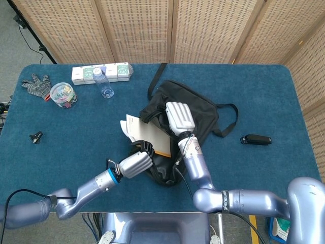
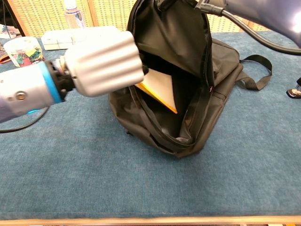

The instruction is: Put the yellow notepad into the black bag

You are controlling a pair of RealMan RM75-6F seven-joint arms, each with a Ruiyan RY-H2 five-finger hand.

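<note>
now | left hand [image 2: 103, 63] grips yellow notepad [image 2: 160, 90], half inside black bag [image 2: 207, 94] | right hand [image 1: 180, 118] holds bag open

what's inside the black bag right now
The yellow notepad is partway into the black bag, held by the left hand. Below it is dark lining; the bag's bottom is hidden.

Both arms: glossy silver-lavender shells, rounded segments. Left hand [image 2: 104, 61], centre-left in the chest view: ribbed silver back, black fingers [image 1: 145, 147], bright blue wrist ring. Right hand [image 1: 180, 118]: same ribbed silver casing, thin black cable along forearm, small dark lettering near elbow.
</note>
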